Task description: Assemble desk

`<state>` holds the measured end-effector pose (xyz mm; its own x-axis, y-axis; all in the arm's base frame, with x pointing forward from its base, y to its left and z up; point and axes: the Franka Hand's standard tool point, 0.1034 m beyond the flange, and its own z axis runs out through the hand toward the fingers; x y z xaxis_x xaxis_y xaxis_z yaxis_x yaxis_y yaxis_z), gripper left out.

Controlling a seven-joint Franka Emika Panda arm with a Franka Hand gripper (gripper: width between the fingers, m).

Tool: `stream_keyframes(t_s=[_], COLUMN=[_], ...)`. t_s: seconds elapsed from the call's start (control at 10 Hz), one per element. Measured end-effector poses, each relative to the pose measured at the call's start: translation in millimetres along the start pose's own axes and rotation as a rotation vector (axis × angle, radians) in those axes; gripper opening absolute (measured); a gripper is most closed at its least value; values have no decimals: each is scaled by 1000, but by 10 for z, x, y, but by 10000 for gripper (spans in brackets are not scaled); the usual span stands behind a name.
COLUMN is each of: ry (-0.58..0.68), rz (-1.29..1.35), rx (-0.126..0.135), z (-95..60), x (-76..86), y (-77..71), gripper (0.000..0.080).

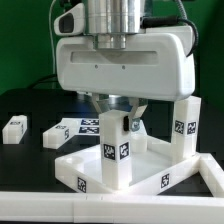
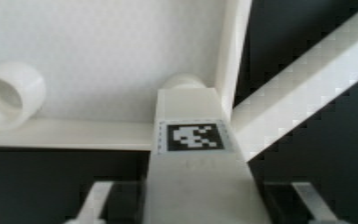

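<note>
The desk's white tabletop panel [image 1: 150, 165] lies flat with its rim up, in the lower part of the exterior view. One white block leg [image 1: 113, 152] with square markers stands upright at its front corner, near the exterior view's middle. My gripper [image 1: 115, 118] is straight above and shut on that leg's top. In the wrist view the same leg [image 2: 197, 150] runs between my fingers [image 2: 101, 200], with the gripper [image 2: 202, 200] around it. A round corner socket [image 2: 7, 95] shows on the tabletop [image 2: 105, 60]. A second leg [image 1: 187, 125] stands upright at the panel's far right corner.
A loose leg [image 1: 15, 128] lies on the black table at the exterior view's left. The marker board [image 1: 78, 128] lies flat behind the tabletop panel. A white rail [image 1: 100, 210] runs along the front edge.
</note>
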<state>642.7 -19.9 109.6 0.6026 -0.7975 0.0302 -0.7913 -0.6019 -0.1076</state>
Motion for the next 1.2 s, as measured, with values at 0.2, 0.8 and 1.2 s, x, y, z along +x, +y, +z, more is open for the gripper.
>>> stream_keyframes(t_s=[0.2,0.8,1.2], ry=[-1,-1,4], rz=[90,-226,-665], rx=[0,-3,-12], z=[0,15,6], x=[-19,-22,-34], y=[-16,-12,-39], gripper=[290,639,648])
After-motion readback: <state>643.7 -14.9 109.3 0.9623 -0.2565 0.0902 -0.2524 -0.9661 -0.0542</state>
